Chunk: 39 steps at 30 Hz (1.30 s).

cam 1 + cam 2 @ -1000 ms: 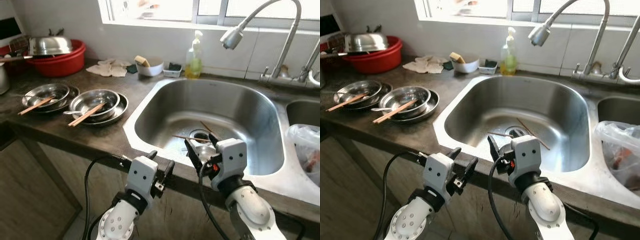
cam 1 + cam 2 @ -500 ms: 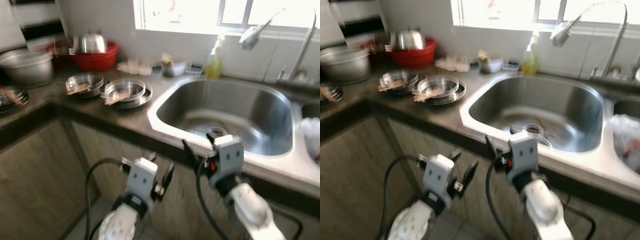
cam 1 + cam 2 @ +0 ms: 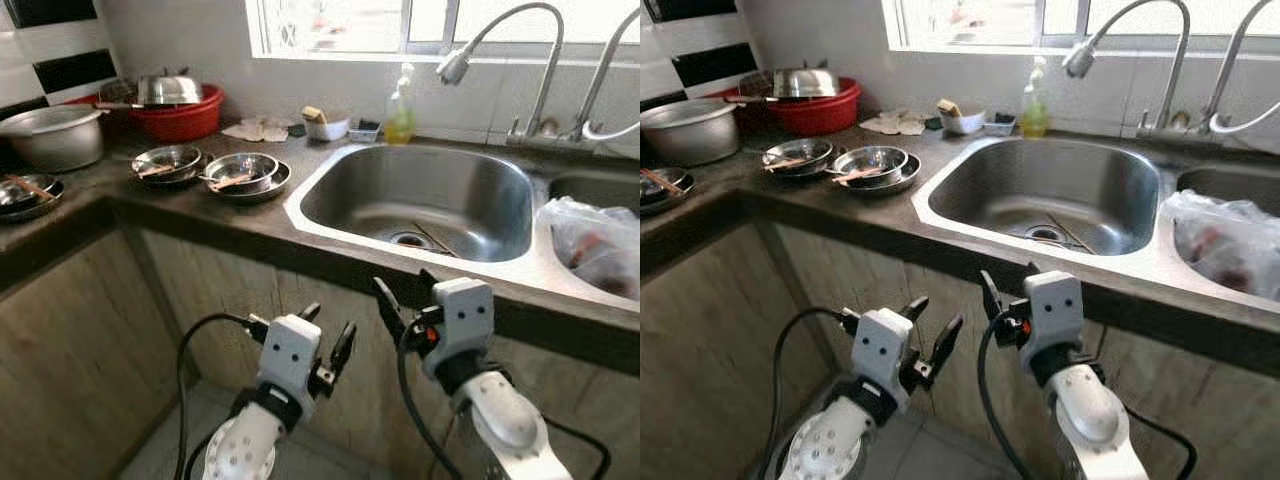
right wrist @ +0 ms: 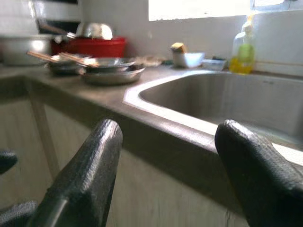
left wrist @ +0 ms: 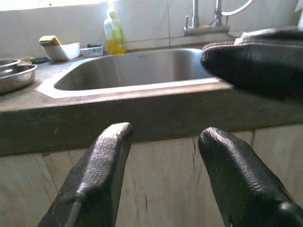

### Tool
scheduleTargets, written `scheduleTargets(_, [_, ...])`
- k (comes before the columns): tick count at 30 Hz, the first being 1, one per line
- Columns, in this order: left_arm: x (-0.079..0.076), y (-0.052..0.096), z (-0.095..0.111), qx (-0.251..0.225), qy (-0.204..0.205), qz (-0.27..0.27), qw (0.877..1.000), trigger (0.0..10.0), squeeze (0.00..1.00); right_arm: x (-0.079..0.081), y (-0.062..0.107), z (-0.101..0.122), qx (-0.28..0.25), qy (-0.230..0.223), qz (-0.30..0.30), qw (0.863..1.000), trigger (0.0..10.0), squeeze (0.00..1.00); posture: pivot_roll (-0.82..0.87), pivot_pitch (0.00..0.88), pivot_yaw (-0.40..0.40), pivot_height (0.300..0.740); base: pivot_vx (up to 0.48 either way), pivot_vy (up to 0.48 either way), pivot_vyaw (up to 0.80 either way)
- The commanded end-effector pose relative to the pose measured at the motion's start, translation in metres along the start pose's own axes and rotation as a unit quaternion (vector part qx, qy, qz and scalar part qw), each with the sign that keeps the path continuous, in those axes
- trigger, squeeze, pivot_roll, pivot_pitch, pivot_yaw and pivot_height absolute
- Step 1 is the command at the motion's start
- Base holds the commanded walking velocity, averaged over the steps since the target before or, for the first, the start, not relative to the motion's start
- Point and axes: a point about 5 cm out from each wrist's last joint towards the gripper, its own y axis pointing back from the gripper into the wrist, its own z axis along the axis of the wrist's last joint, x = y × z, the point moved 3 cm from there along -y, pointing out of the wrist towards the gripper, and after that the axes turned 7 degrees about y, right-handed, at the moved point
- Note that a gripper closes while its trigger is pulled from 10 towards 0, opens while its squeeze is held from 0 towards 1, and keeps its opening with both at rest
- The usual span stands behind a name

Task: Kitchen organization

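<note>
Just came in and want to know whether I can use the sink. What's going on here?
Nothing is being handled right now. The robot stands before the counter, left gripper and right gripper both open, empty and below the counter edge. Chopsticks lie in the sink; steel bowls holding chopsticks wait on the counter to its left.

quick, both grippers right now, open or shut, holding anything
Left gripper: open, holding nothing, in front of the cabinet below the counter edge.
Right gripper: open, holding nothing, facing the sink.
</note>
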Motion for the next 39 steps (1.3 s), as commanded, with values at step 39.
scheduleTargets(39, [-0.001,0.001,-0.007,0.015,0.003,0.002,1.000,10.0,0.00,0.011,0.010,-0.014,0.021,-0.007,0.016,1.000,10.0,0.00,0.01,0.000,-0.010,0.740,-0.111,0.000,0.06])
